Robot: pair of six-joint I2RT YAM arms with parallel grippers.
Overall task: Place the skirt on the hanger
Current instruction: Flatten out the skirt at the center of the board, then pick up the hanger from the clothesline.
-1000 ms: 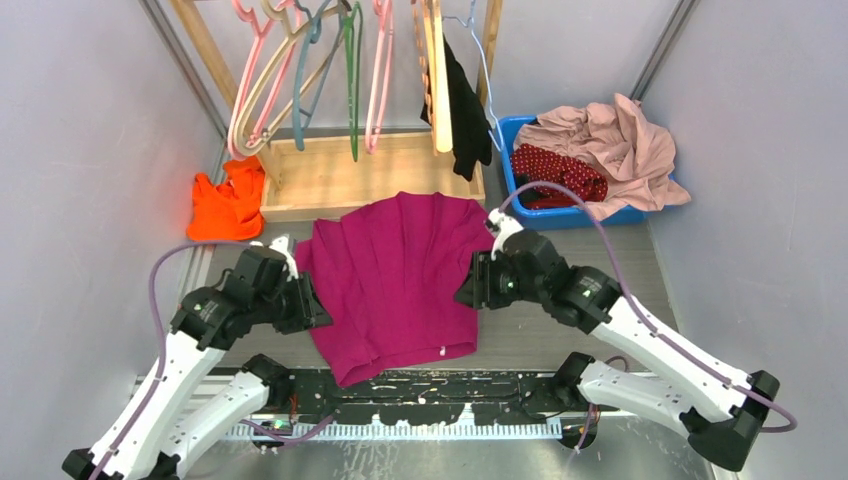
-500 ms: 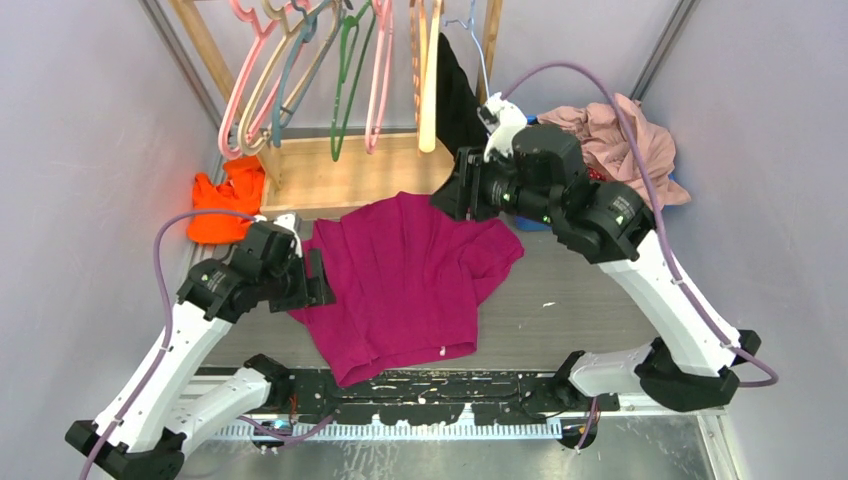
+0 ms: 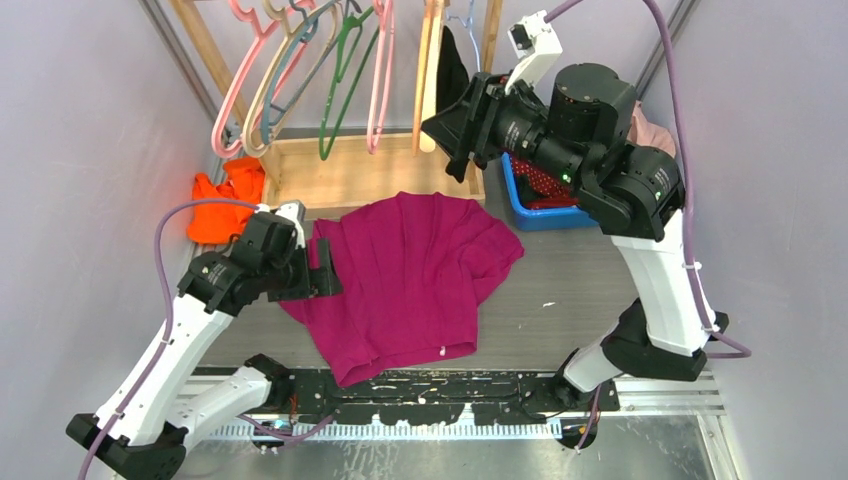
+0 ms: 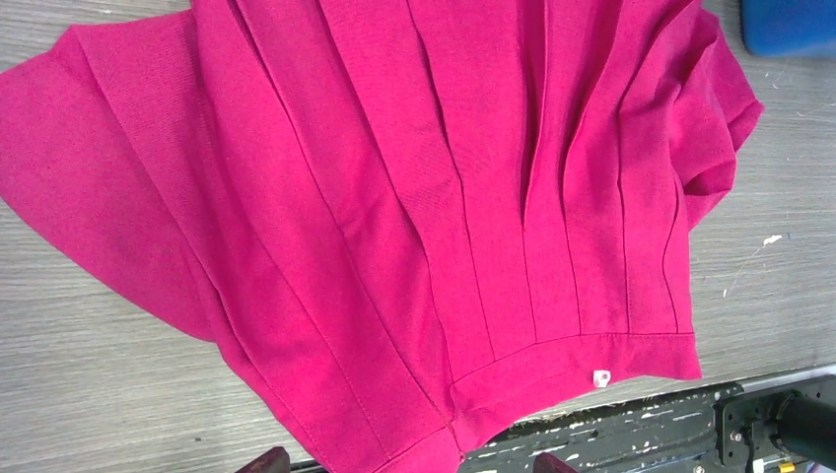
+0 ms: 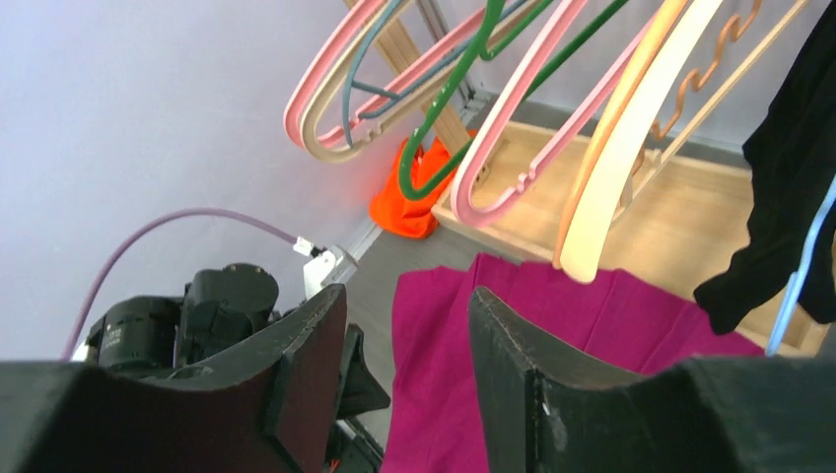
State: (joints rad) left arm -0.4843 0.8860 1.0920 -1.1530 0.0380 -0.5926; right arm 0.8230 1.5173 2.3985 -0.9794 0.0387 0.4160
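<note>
A dark red cloth with small white dots lies in the blue bin point(image 3: 548, 216), partly hidden behind my right arm. Among the hangers on the wooden rack is a thin pink hanger point(image 3: 381, 85) point(image 5: 513, 138). My right gripper point(image 3: 452, 128) point(image 5: 406, 301) is raised in front of the rack, open and empty, a little short of the hangers. My left gripper point(image 3: 325, 281) point(image 4: 412, 463) stands open over the left edge of the plain magenta pleated skirt point(image 3: 405, 280) point(image 4: 414, 197) spread flat on the table, holding nothing.
The rack also carries a green hanger point(image 3: 345, 75), a broad tan wooden hanger point(image 3: 430, 70), cream and blue ones and a black cloth point(image 5: 789, 177). An orange cloth point(image 3: 225, 200) lies beside the rack's wooden base point(image 3: 350, 175). A pale pink garment point(image 3: 655, 135) tops the bin.
My right arm has lifted off the magenta skirt's right edge and swung up to the rack. My left gripper has opened and let go of the skirt's left edge.
</note>
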